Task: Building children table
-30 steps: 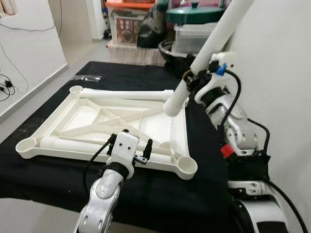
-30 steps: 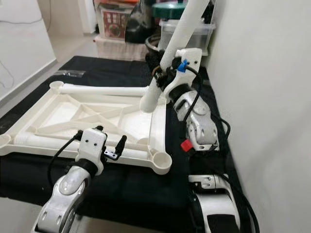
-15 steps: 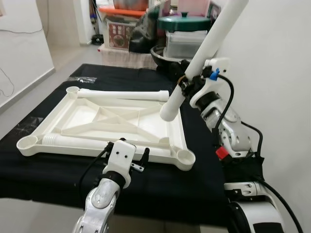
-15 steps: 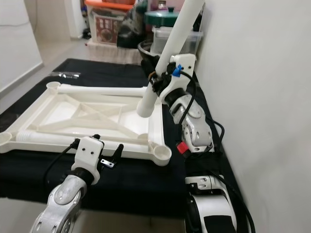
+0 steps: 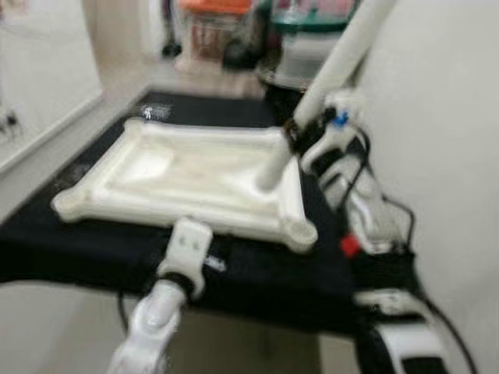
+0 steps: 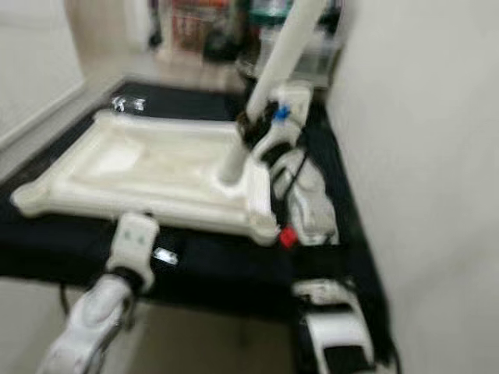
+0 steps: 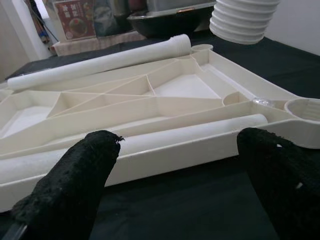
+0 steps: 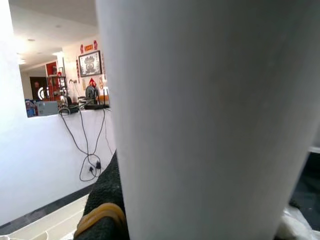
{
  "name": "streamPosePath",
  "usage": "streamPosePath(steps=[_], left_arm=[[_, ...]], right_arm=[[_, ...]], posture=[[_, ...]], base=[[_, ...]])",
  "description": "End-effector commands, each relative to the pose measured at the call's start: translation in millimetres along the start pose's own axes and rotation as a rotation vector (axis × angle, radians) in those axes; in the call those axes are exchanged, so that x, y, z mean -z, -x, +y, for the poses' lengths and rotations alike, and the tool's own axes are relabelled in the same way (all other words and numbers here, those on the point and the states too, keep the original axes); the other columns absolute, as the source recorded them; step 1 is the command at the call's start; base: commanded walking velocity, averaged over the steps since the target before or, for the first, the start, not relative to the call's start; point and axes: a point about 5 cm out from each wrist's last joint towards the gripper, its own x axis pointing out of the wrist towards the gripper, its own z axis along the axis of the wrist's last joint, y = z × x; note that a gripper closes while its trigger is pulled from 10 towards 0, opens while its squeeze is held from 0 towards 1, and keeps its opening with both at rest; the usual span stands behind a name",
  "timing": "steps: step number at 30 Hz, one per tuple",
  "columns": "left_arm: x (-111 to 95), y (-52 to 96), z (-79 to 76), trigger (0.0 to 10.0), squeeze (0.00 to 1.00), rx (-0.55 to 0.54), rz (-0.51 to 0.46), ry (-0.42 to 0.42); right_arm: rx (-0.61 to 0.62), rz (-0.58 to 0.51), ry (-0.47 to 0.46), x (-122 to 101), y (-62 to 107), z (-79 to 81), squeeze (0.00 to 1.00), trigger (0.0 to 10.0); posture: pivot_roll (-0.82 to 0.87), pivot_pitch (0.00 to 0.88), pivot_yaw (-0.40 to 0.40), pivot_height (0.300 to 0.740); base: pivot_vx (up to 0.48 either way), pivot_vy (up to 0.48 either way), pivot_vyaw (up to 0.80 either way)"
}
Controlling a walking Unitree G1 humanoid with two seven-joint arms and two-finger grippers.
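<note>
An upside-down white plastic tabletop (image 5: 187,175) lies on the black-covered table. Two loose white legs rest in it, one along the far rim (image 7: 100,62) and one along the near rim (image 7: 190,132). My right gripper (image 5: 300,134) is shut on a third white leg (image 5: 339,58), held tilted with its lower end over the tabletop's right part. That leg (image 8: 210,120) looms close in the right wrist view. My left gripper (image 7: 175,165) hangs open just off the tabletop's near rim, its black fingers (image 7: 75,185) wide apart with nothing between them.
Storage boxes and a dark bowl (image 5: 288,74) crowd a cloth-covered surface behind the table. A white wall (image 5: 444,117) runs close along the right side. The table's front edge (image 5: 78,269) lies just below my left wrist, and bare floor lies to the left.
The head views have shifted and blurred, so the camera has moved. My left gripper has drawn back from the tabletop's near rim toward the table's front edge. The right gripper still holds the leg.
</note>
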Motion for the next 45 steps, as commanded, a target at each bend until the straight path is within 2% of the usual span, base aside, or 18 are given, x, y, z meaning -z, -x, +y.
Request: streamPosePath(steps=[1, 5, 7, 9, 11, 13, 15, 17, 18, 20, 21, 22, 25, 29, 34, 45], left_arm=[[3.0, 2.8, -2.1, 10.0, 0.0, 0.008, 0.021, 0.018], [5.0, 6.2, -5.5, 10.0, 0.0, 0.036, 0.03, 0.035], [5.5, 13.5, -13.2, 10.0, 0.0, 0.114, 0.027, 0.072], [4.9, 26.6, -24.1, 10.0, 0.0, 0.24, 0.024, 0.093], [4.9, 26.6, -24.1, 10.0, 0.0, 0.24, 0.024, 0.093], [2.8, 37.8, -29.9, 10.0, 0.0, 0.308, 0.029, 0.116], [2.8, 37.8, -29.9, 10.0, 0.0, 0.308, 0.029, 0.116], [-1.2, 45.9, -33.1, 10.0, 0.0, 0.334, 0.03, 0.133], [-1.2, 45.9, -33.1, 10.0, 0.0, 0.334, 0.03, 0.133], [-6.2, 53.0, -34.6, 10.0, 0.0, 0.342, 0.032, 0.146], [-6.2, 53.0, -34.6, 10.0, 0.0, 0.342, 0.032, 0.146], [-7.9, 56.0, -34.7, 10.0, 0.0, 0.344, 0.036, 0.146], [-10.6, 63.5, -33.2, 10.0, 0.0, 0.351, 0.044, 0.146], [-13.1, 72.8, -30.5, 10.0, 0.0, 0.364, 0.056, 0.147], [-15.3, 80.3, -32.9, 10.0, 0.0, 0.382, 0.07, 0.152], [-20.5, 84.4, -34.7, 10.0, 0.0, 0.389, 0.078, 0.151]], right_arm=[[0.016, -0.016, 0.035, -5.9, -0.4, -4.8, 0.0, 10.0], [0.004, -0.011, 0.051, -8.8, -2.1, -10.7, 0.0, 10.0], [-0.056, 0.006, 0.047, -12.7, -3.6, -17.7, 0.0, 10.0], [-0.175, 0.044, 0.041, -20.9, -3.8, -30.0, 0.0, 10.0], [-0.175, 0.044, 0.041, -20.9, -3.8, -30.0, 0.0, 10.0], [-0.309, 0.085, 0.015, -28.8, -0.5, -37.8, 0.0, 10.0], [-0.309, 0.085, 0.015, -28.8, -0.5, -37.8, 0.0, 10.0], [-0.483, 0.151, -0.002, -31.4, 8.7, -40.9, 0.0, 10.0], [-0.483, 0.151, -0.002, -31.4, 8.7, -40.9, 0.0, 10.0], [-0.654, 0.235, 0.024, -28.5, 22.8, -45.8, 0.0, 10.0], [-0.654, 0.235, 0.024, -28.5, 22.8, -45.8, 0.0, 10.0], [-0.721, 0.284, 0.02, -25.8, 29.7, -48.9, 0.0, 10.0], [-0.794, 0.305, 0.005, -28.4, 34.3, -54.2, 0.0, 10.0], [-0.832, 0.313, 0.013, -33.0, 31.6, -58.4, 0.0, 10.0], [-0.895, 0.332, 0.041, -32.3, 27.7, -55.2, 0.0, 10.0], [-0.912, 0.338, 0.089, -31.0, 17.7, -52.2, 0.0, 10.0]], posture=[[0.05, 0.0, -0.087, 0.74], [0.05, 0.0, -0.085, 0.74], [0.05, 0.0, -0.08, 0.74], [0.06, 0.018, -0.083, 0.74], [0.06, 0.018, -0.083, 0.74], [0.07, 0.048, -0.075, 0.74], [0.07, 0.048, -0.075, 0.74], [0.09, 0.068, -0.068, 0.74], [0.09, 0.068, -0.068, 0.74], [0.1, 0.095, -0.061, 0.74], [0.1, 0.095, -0.061, 0.74], [0.11, 0.101, -0.059, 0.74], [0.12, 0.126, -0.048, 0.74], [0.13, 0.143, -0.04, 0.74], [0.14, 0.156, -0.038, 0.74], [0.14, 0.177, -0.046, 0.74]], base=[[0.0, 0.0, 0.0], [0.0, 0.0, 0.0], [0.0, 0.0, 0.0], [0.0, 0.0, 0.0], [0.0, 0.0, 0.0], [0.0, 0.0, 0.0], [0.0, 0.0, 0.0], [0.0, 0.0, 0.0], [0.0, 0.0, 0.0], [0.0, 0.0, 0.0], [0.0, 0.0, 0.0], [0.0, 0.0, 0.0], [0.0, 0.0, 0.0], [0.0, 0.0, 0.0], [0.0, 0.0, 0.0], [0.0, 0.0, 0.0]])
